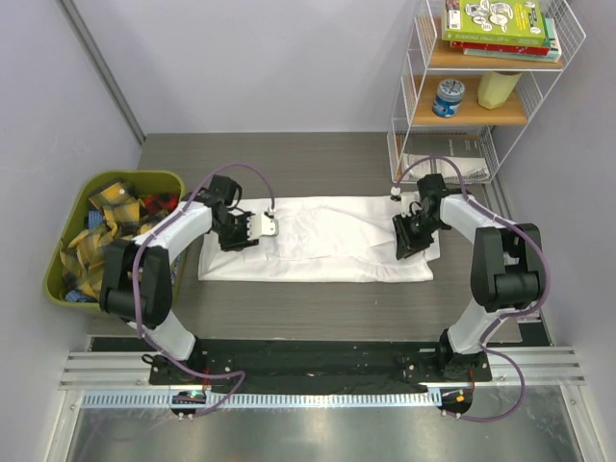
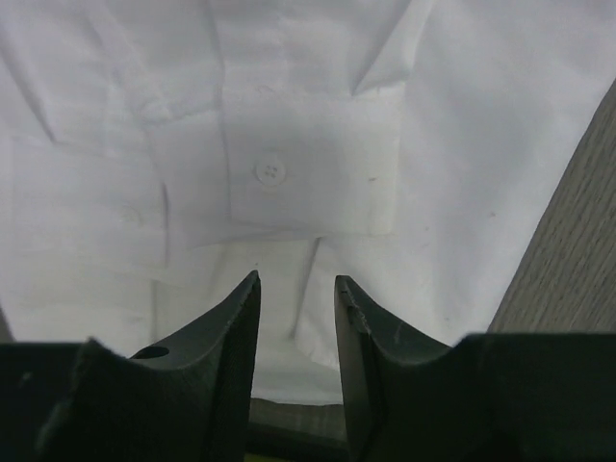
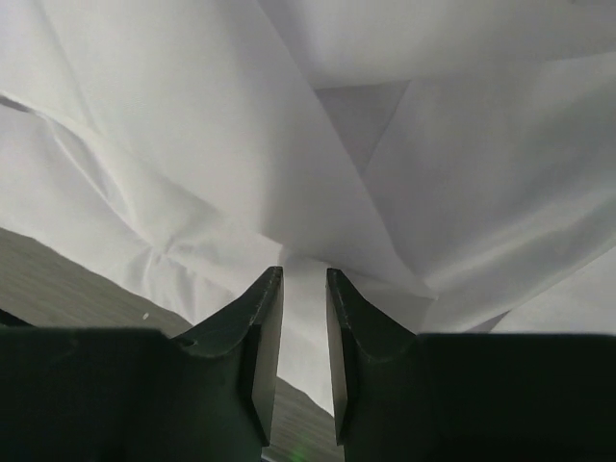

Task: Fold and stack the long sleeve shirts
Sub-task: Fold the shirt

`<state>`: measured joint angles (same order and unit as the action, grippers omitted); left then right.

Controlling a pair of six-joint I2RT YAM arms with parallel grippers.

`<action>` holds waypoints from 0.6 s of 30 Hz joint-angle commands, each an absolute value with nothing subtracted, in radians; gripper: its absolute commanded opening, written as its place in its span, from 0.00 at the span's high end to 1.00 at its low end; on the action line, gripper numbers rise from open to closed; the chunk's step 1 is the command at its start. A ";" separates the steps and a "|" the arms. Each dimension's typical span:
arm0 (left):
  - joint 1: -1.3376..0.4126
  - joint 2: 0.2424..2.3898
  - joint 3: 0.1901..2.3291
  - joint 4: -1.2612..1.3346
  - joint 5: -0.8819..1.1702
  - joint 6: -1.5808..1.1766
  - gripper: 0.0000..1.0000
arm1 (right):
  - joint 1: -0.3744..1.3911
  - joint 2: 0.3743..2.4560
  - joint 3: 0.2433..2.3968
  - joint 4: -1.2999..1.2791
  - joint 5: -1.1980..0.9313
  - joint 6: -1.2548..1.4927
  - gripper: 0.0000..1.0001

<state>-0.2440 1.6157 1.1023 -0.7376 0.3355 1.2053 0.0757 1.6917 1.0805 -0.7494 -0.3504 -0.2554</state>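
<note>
Long sleeve shirt (image 1: 318, 252) lies flat mid table (image 1: 318, 159), prob folded into a long strip already. Crosswise folds + stacking not done, no stack in sight. Left gripper (image 2: 296, 284) at its left end, jaws partly apart, holding nothing. Right gripper (image 3: 304, 274) at the right end, narrow gap, can't tell if it's pinching cloth.

Site type: robotics lab test cell, dressed with household props.
- Two robot arms, left arm (image 1: 159, 255) and right arm (image 1: 491, 250), bolted to an aluminium rail (image 1: 115, 371) at 6 o'clock; exposed purple cables (image 1: 241, 168).
- Plain pale partition walls (image 1: 289, 58), 10 to 2 o'clock, unfurnished.
- Dark wood-grain table (image 1: 318, 154), centre.
- White wire shelf (image 1: 469, 115), 1 o'clock: books (image 1: 500, 24), tin (image 1: 449, 96), yellow container (image 1: 499, 89).
- Green bin (image 1: 125, 175), 9 o'clock, holding plaid cloths (image 1: 96, 236).
- White shirt (image 1: 318, 241), laid flat at centre.
</note>
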 commanded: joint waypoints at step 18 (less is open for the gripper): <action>-0.771 1.623 0.874 -1.060 0.129 0.889 0.74 | 0.080 1.554 1.108 -0.859 -0.192 -0.350 0.71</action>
<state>-0.5949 1.6440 0.9226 -0.8635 -0.0338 1.0100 0.0765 1.6222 1.0809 -0.8017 -0.2146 -0.3077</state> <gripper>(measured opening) 0.263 0.294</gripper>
